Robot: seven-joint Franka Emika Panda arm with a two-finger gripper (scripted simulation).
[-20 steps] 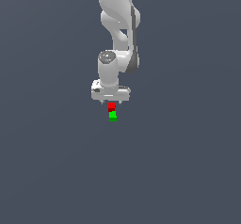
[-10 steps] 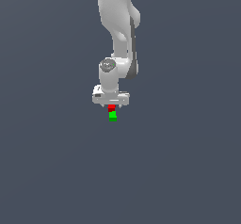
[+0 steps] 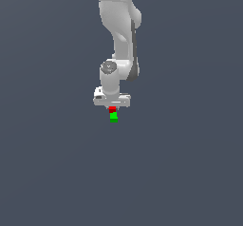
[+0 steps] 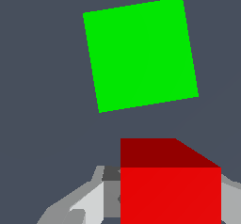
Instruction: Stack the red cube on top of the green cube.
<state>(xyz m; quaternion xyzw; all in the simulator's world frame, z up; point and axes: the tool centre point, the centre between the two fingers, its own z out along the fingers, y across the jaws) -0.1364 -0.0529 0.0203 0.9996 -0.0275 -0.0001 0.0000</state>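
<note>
Wrist view, nearest first: red cube (image 4: 170, 192) held close under the camera, gripper (image 4: 141, 204) clamped on it, pale finger metal showing either side at roughly 8 and 4 o'clock of the cube. Beyond it, green cube (image 4: 140, 53) lying flat on the grey floor (image 4: 42, 100), at about 12 o'clock from the red one, not touching it in this view. Green top face turned a few degrees off square relative to the red cube's edges; no long axis on either, both plain cubes, so heading matters only as edge alignment. Exterior view: gripper (image 3: 112, 107) low under the white arm (image 3: 118, 40), red cube (image 3: 112, 109) directly above green cube (image 3: 114, 117), the two reading as touching or just apart, too small to settle. Green cube sitting a touch toward 5 o'clock of the red in that view. Judged step: grasping the red cube on the floor, just before the lift. To do well later, at the stack: centre red over green before letting go, since the wrist view suggests an offset; descend slowly until faces meet; a small wrist twist to square the edges would help but is not essential; open only once weight is borne, then lift straight up to avoid dragging the top cube off. Risk: off-centre placement tipping the red cube.
</note>
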